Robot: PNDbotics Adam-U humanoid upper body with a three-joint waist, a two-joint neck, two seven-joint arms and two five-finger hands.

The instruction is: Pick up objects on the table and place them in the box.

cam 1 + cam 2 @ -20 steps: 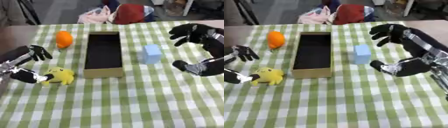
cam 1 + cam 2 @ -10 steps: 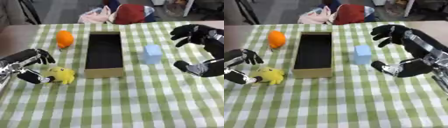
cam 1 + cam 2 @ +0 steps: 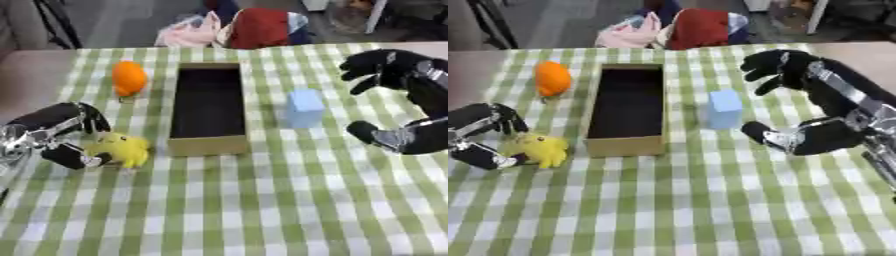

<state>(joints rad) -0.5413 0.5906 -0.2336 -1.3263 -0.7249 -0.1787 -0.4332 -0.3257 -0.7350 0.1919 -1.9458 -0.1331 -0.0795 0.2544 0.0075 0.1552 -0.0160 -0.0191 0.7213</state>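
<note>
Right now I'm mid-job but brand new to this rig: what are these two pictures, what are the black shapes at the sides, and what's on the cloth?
Both pictures come from the robot's head camera, left and right eye, looking down at the same moment. The black shapes are the robot's own hands. The left hand is closing around the yellow toy, with fingers above it and the thumb below, touching its left side. The right hand hovers open just right of the light blue block, holding nothing. On the green checked tablecloth there is also an orange fruit and, in the middle, the long cardboard box, which looks empty.
</note>
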